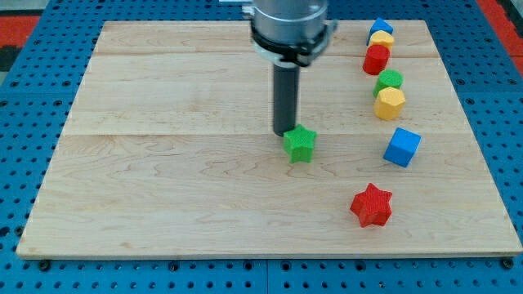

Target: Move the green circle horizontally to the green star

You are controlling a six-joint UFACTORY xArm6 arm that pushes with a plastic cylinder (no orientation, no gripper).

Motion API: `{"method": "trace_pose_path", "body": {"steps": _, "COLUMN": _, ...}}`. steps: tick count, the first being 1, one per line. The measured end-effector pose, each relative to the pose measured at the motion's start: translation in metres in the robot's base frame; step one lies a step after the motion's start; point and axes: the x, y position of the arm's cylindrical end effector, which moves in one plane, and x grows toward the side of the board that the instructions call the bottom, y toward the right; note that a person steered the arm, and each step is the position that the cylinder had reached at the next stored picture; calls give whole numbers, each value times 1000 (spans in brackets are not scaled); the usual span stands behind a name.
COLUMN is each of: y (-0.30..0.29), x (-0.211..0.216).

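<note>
**Resting our tip beside the green star**

We hold my tip (286, 132) against the green star (301, 144) near the middle of the surface (163, 188). No pincer shows on our rod. The green circle (390, 80) sits well apart toward the right edge, touching the yellow hexagon (390, 104), below the red cylinder (377, 59).

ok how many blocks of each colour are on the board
green: 2, the green star and green circle
blue: 2, and
yellow: 2, and
red: 2, the red star and
total: 8
</note>
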Motion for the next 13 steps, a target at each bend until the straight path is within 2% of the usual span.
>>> {"method": "trace_pose_path", "body": {"steps": 1, "y": 22, "x": -22}}
{"method": "trace_pose_path", "body": {"steps": 2, "y": 5, "x": -43}}
{"method": "trace_pose_path", "body": {"steps": 3, "y": 5, "x": -46}}
{"method": "trace_pose_path", "body": {"steps": 4, "y": 34, "x": -40}}
{"method": "trace_pose_path", "body": {"steps": 6, "y": 195, "x": -31}}
{"method": "trace_pose_path", "body": {"steps": 7, "y": 214, "x": -56}}
{"method": "trace_pose_path", "body": {"steps": 8, "y": 205, "x": -81}}
{"method": "trace_pose_path", "body": {"steps": 9, "y": 134, "x": -81}}
{"method": "trace_pose_path", "body": {"steps": 10, "y": 108, "x": -84}}
{"method": "trace_pose_path", "body": {"steps": 11, "y": 155, "x": -111}}
{"method": "trace_pose_path", "body": {"steps": 12, "y": 127, "x": -125}}
{"method": "trace_pose_path", "body": {"steps": 13, "y": 40, "x": -119}}
